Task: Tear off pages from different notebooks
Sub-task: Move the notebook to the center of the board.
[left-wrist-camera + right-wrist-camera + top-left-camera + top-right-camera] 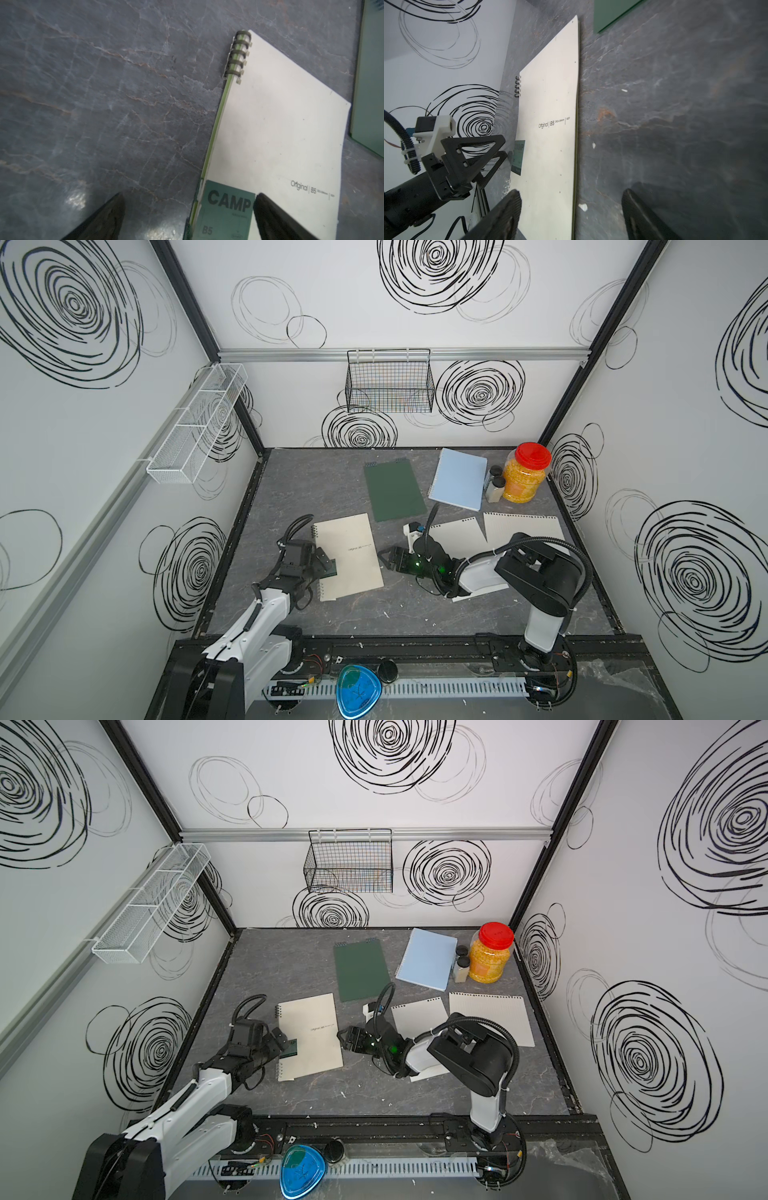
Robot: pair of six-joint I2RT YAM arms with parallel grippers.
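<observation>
The grey worktop (291,489) holds three shut notebooks. The cream notebook (353,556) lies flat, nearest to us. The dark green notebook (395,489) and the light blue notebook (459,479) lie behind it. Two loose pages (519,526) lie side by side near our right arm (540,572). Our left fingers (274,218) are spread wide over the cream notebook's ring edge, by its green label (226,207). Our right fingers (502,218) are spread too, at its free edge, holding nothing. We think opening this notebook comes now. Next, a right finger must slip under the cover while the left fingers press the ring side down.
</observation>
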